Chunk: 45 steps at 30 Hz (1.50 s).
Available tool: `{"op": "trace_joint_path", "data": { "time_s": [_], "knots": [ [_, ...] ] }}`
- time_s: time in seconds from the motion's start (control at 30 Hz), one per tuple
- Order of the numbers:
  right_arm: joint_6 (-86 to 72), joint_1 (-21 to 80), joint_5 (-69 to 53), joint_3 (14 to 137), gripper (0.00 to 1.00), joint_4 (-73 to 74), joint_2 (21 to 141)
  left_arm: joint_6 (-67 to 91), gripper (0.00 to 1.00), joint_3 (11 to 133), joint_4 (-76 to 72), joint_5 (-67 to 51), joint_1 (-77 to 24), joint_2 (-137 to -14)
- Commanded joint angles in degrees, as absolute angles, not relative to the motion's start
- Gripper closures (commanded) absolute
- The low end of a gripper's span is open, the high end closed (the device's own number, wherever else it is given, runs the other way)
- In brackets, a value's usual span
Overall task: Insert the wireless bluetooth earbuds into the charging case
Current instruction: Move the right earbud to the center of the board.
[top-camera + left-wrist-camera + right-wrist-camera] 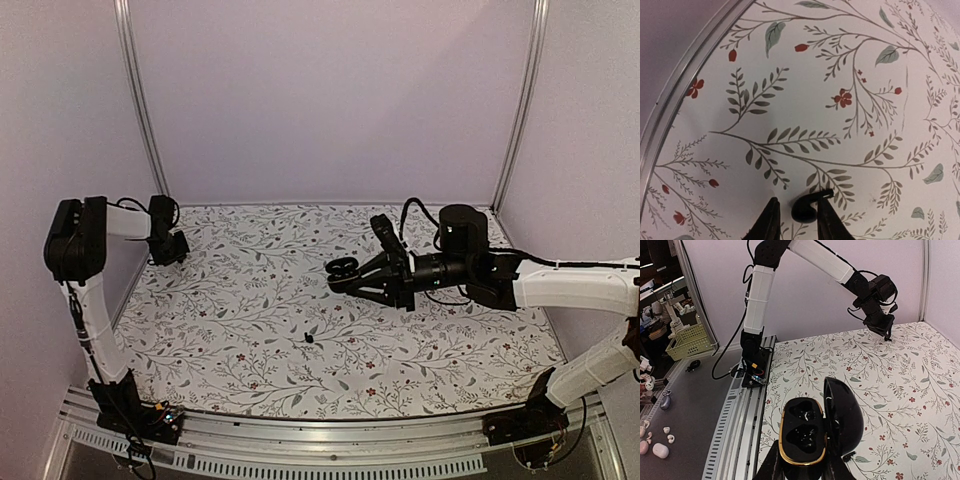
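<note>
My right gripper is shut on the charging case and holds it above the middle of the cloth. The case is black with a gold rim. Its lid stands open to the back and both wells look empty. One earbud lies on the cloth below it and also shows in the right wrist view. My left gripper is low at the far left. The other earbud sits between its slightly parted jaws, touching the right finger, with a gap to the left finger.
The patterned cloth covers the table. A metal frame edge runs close to my left gripper. An aluminium rail lines the near edge. Beyond the table's near edge are a yellow basket and small loose items.
</note>
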<state>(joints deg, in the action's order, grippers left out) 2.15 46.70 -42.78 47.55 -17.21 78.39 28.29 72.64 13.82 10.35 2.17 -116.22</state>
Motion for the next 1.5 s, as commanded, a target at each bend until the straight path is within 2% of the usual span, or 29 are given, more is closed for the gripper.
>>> {"op": "trace_joint_path", "data": {
  "time_s": [0.0,0.2,0.47,0.73,1.13,1.47],
  "knots": [
    [1.84,46.34,-43.46,47.02,1.00,-18.90,77.81,27.10,0.75,75.01,15.86,9.26,3.05,-118.43],
    [1.96,46.23,-43.10,46.94,1.00,-18.72,77.19,26.61,0.78,77.20,17.42,7.89,3.45,-120.58],
    [2.17,46.23,-42.88,46.85,1.00,-18.72,76.82,25.99,0.90,76.81,17.30,5.75,3.19,-120.44],
    [2.11,46.28,-42.12,46.35,1.00,-18.63,75.70,23.77,0.95,71.61,15.22,2.24,-2.08,-116.36],
    [2.04,46.02,-41.59,45.53,1.00,-18.71,74.65,19.77,0.97,66.16,16.18,-8.08,-10.36,-109.71],
    [2.10,45.79,-41.75,45.50,1.00,-18.81,74.68,19.53,0.95,60.13,15.74,-10.32,-16.96,-107.95]
  ]
}}
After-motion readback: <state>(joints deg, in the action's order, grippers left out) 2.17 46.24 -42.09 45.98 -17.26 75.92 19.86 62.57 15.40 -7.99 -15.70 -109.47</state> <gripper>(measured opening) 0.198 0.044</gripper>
